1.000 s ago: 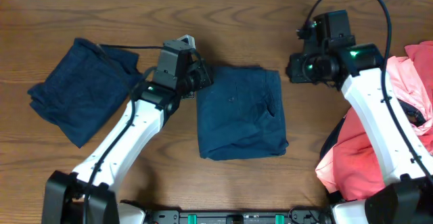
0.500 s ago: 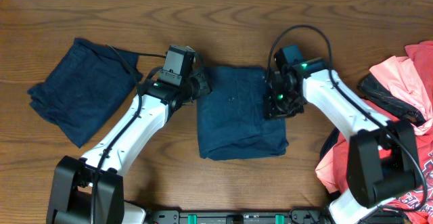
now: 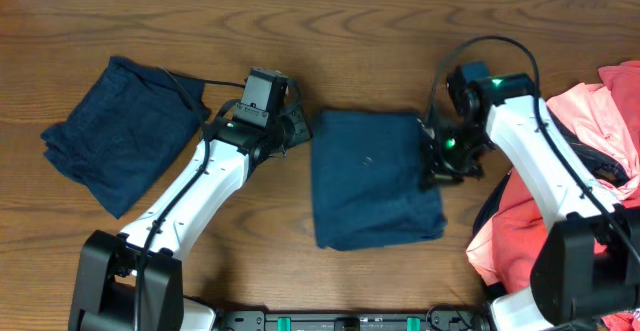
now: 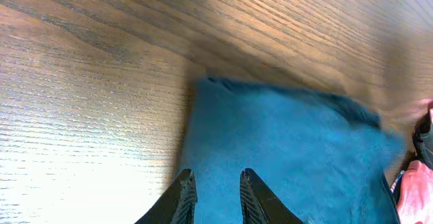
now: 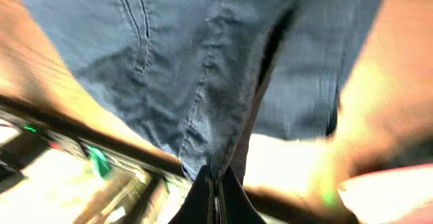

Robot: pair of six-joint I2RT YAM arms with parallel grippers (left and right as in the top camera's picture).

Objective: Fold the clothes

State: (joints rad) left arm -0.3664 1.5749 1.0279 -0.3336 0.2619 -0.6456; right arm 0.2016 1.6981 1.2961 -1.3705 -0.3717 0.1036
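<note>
A folded dark navy garment (image 3: 372, 179) lies mid-table. My right gripper (image 3: 433, 167) is at its right edge, shut on a pinch of that cloth; the right wrist view shows the denim-like fabric (image 5: 203, 68) running into the closed right gripper (image 5: 218, 178). My left gripper (image 3: 299, 129) hovers just off the garment's upper left corner, slightly open and holding nothing. In the left wrist view the left gripper (image 4: 214, 178) stands over the navy cloth (image 4: 291, 149) near its left edge. Another navy garment (image 3: 118, 136) lies loosely folded at the far left.
A heap of clothes, mostly coral-pink (image 3: 598, 121) with a black piece (image 3: 603, 163) in it, sits at the right edge behind my right arm. Bare wooden table (image 3: 250, 241) lies between the two navy garments and along the front.
My right gripper came down from the back right to the folded garment's right edge, shut on it, and pulled the garment a little to the right. The left gripper has barely shifted.
</note>
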